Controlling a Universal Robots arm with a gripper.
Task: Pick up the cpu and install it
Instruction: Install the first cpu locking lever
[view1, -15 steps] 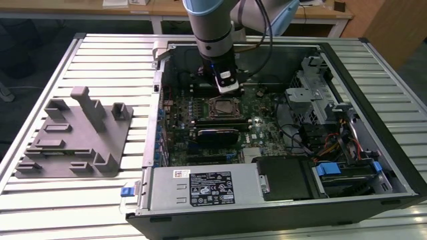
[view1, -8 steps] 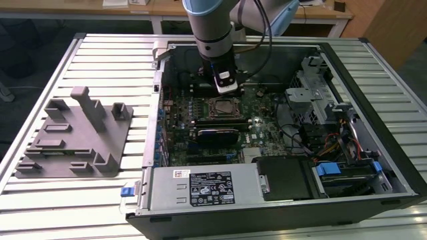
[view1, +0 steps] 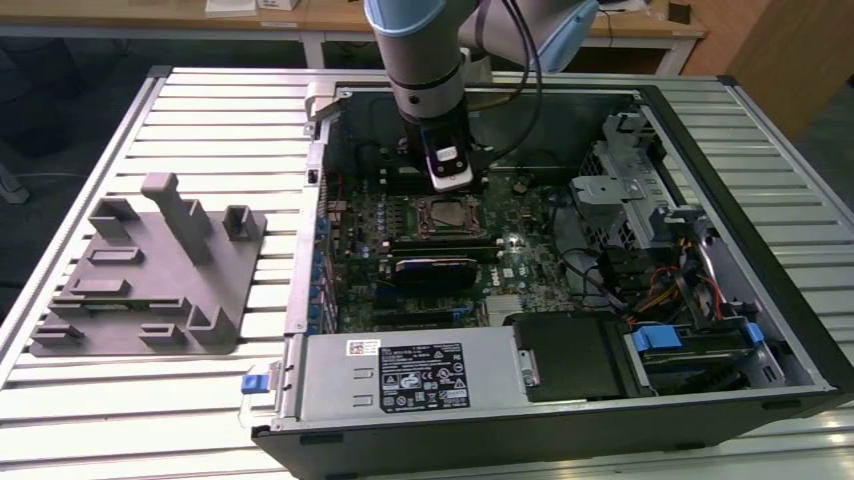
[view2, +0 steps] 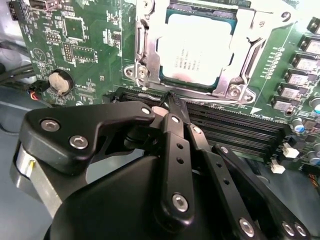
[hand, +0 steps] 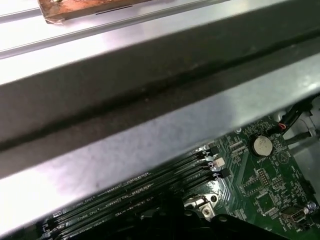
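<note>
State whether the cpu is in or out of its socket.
In: the cpu lies flat inside the metal socket frame on the motherboard, apart from the gripper.

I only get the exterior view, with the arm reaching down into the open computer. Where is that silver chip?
Observer: In the second wrist view the cpu lies flat inside the metal socket frame on the green board, silver top up.
Operator: Is the arm holding anything?
Observer: No. The fingers are closed together and empty, with their tips near that frame.
Operator: Anything else nearby?
Observer: A round coin battery sits on the board, seen in both wrist views.
</note>
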